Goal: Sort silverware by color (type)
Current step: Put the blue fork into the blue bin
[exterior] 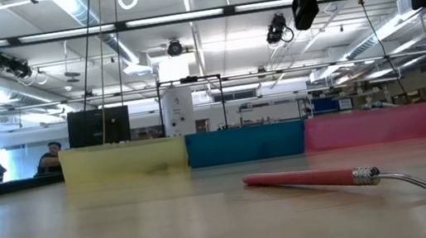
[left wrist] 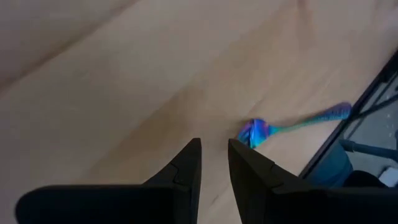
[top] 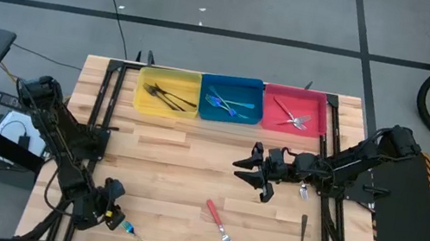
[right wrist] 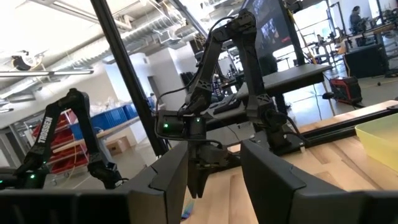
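left wrist view: the blue fork (left wrist: 292,124) is seen lying flat at the table's near-left corner, just past the left gripper (left wrist: 214,163), whose fingers are parted narrowly around nothing. a squarer straddle is judged needed; the table edge (left wrist: 348,121) is close. the right gripper (top: 261,174), open and empty, is held mid-table.

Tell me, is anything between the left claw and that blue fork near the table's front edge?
Nothing visible. The left gripper hangs over bare wood, and the blue fork lies just ahead of its fingers, with no other object between them.

L claw (top: 113,216) by blue fork (top: 141,240), R claw (top: 256,178) mid-table
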Tool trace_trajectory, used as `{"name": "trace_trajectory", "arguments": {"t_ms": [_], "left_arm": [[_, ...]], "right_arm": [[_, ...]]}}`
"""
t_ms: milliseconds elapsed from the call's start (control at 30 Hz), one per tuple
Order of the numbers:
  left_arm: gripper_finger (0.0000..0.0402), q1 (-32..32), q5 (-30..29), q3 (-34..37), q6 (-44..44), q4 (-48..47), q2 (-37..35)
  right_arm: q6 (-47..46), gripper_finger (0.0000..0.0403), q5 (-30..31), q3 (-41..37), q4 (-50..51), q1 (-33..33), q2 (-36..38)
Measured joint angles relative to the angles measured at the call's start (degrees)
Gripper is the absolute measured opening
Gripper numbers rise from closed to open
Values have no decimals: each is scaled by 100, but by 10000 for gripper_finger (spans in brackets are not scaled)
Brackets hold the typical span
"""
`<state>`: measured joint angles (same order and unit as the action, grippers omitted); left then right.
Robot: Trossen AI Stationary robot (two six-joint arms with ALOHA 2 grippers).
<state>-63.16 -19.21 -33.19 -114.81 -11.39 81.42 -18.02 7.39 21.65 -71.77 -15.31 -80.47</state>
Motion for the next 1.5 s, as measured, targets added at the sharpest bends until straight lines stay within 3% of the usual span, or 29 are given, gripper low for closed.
{"name": "trace_trajectory", "arguments": {"t_ms": [1000,1300,1500], "left_arm": [[78,65,-4,0,200,935,595],[11,64,-38,-4,213,964,593],[8,62,-236,-7,287,1092,590]], "right_arm": [[17,156,10,0,5,0,0],[17,156,10,0,11,0,0],[17,156,10,0,13,0,0]]}}
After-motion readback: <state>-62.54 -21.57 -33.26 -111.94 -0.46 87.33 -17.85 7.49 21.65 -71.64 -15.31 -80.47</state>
